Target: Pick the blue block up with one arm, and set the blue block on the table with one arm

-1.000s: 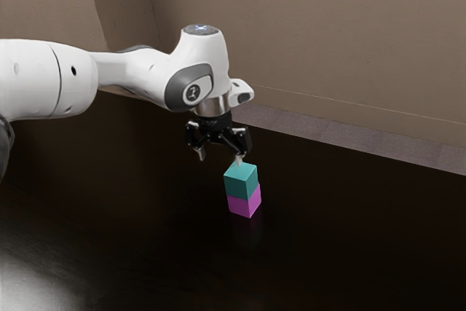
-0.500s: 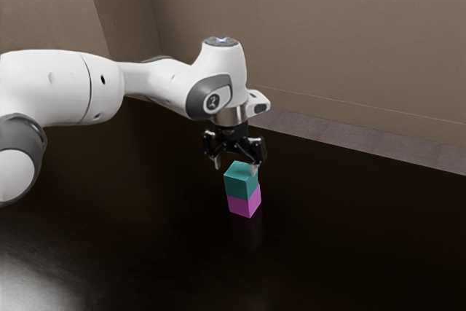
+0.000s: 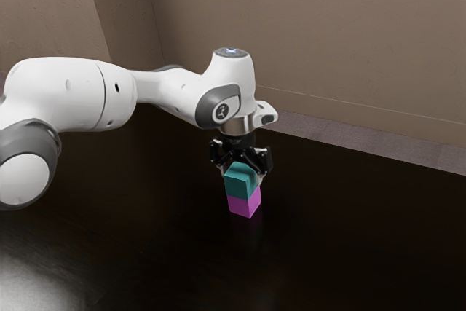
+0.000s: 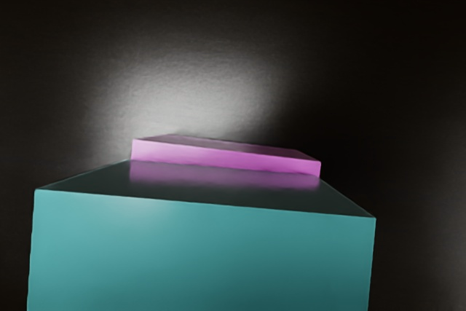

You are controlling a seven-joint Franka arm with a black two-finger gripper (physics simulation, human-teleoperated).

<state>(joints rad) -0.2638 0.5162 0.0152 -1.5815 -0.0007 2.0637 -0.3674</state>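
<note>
- Pale glare on the table [image 3: 145, 245], low and off to the exterior view's left of the gripper [image 3: 243, 175].
- White arm [image 3: 65, 96], comes in from the exterior view's left, bends down to the gripper; hand right above the stack.
- Gripper: points down, fingers apart, one at each side of the blue block [image 3: 239, 185]. From where I stand, contact is hard to call; looks like a loose straddle, not a clamp.
- Blue block, more teal really: between the fingers, directly under the hand, sitting on the magenta block [image 3: 244, 205]. Wrist view has it large and close.
- Magenta block: bottom of the stack, below the fingertips, on the dark tabletop.
- Floor strip [image 3: 349, 136], grayish, past the table edge, behind the gripper and off to the exterior view's right.
- Brown wall [image 3: 328, 34], behind everything, rising above gripper height.
</note>
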